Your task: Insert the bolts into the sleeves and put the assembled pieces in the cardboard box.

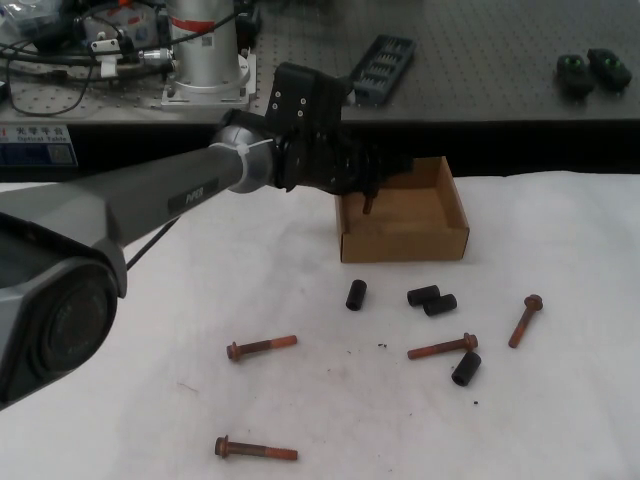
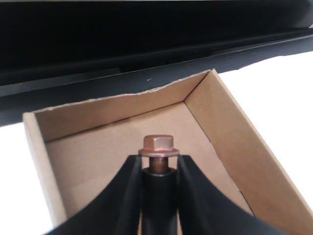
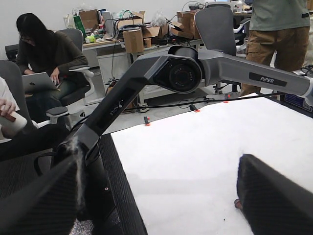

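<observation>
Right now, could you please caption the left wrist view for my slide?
Left pincer holds a sleeved bolt over the cardboard box.

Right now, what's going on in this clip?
The left tool is shut on a black sleeve with a bolt already through it, held over the open cardboard box and not yet released. The right tool is open and holds nothing. Four loose bolts and four loose sleeves lie on the white cloth, not yet assembled.
</observation>
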Motion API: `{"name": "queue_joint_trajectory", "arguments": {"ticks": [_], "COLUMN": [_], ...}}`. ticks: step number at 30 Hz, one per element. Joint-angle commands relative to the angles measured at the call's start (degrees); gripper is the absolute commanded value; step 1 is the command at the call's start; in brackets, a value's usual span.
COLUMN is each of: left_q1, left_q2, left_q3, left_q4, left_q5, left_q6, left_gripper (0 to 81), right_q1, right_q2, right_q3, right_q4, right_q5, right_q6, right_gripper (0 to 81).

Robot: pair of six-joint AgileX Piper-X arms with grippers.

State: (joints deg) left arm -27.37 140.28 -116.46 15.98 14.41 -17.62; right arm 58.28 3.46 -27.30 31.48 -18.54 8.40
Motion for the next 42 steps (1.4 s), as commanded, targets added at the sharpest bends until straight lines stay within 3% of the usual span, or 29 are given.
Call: {"name": "queue_joint_trajectory", "arguments": {"ticks": [1,5,13,23,29,42], "left_q1": [-0.4,-0.4,-0.4,-0.4,-0.4,-0.4], "left_q2": [-0.1,-0.1,-0.1,-1.0,-5.7,-13.9], "left_q3": [-0.9,-0.9,-0.9,-0.9,-0.9,-0.9], "left_q4": [0.8,1.3,2.1,3.2,7.5,32.0], "left_q5": [1.9,1.9,1.7,1.3,1.3,1.3], "left_q6": [1.1,1.3,1.9,3.7,9.9,16.4], "left_gripper": [0.6,2.2,35.7,36.6,36.6,36.6], "right_q1": [-0.3,-0.3,-0.3,-0.3,-0.3,-0.3], "right_q2": [-0.4,-0.4,-0.4,-0.4,-0.4,-0.4], "right_q3": [-0.5,-0.5,-0.5,-0.5,-0.5,-0.3], "right_q4": [-0.1,-0.1,-0.1,1.5,1.5,1.6], "right_q5": [-0.4,-0.4,-0.4,-0.4,-0.2,1.1], "right_q6": [-0.7,-0.7,-0.7,-0.7,-0.7,2.0], "right_gripper": [63.1,63.1,63.1,63.1,63.1,63.1]}}
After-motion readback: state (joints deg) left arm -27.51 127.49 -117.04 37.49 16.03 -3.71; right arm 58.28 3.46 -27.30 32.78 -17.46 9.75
